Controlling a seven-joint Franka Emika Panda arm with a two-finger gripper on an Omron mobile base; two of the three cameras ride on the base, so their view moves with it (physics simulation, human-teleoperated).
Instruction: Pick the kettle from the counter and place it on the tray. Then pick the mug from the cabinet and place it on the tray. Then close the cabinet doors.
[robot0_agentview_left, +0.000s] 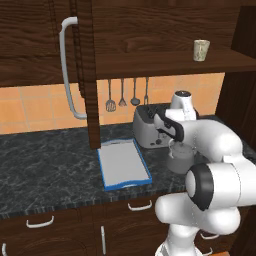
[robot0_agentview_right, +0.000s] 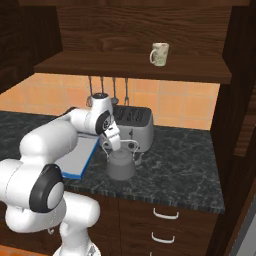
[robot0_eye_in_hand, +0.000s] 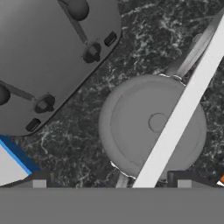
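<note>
The dark-grey kettle stands on the black marbled counter, right of the blue-rimmed tray and in front of the toaster. My gripper hangs open just above the kettle's lid, fingertips far apart. In the hand view the light wire handle runs diagonally across the lid and passes between the fingertips. The cream mug stands on the open cabinet's shelf, up and to the right. The tray is bare.
A silver toaster sits close behind the kettle. The left cabinet door with its white bar handle stands open above the tray's left side. Utensils hang on the tiled wall. Drawers lie under the counter.
</note>
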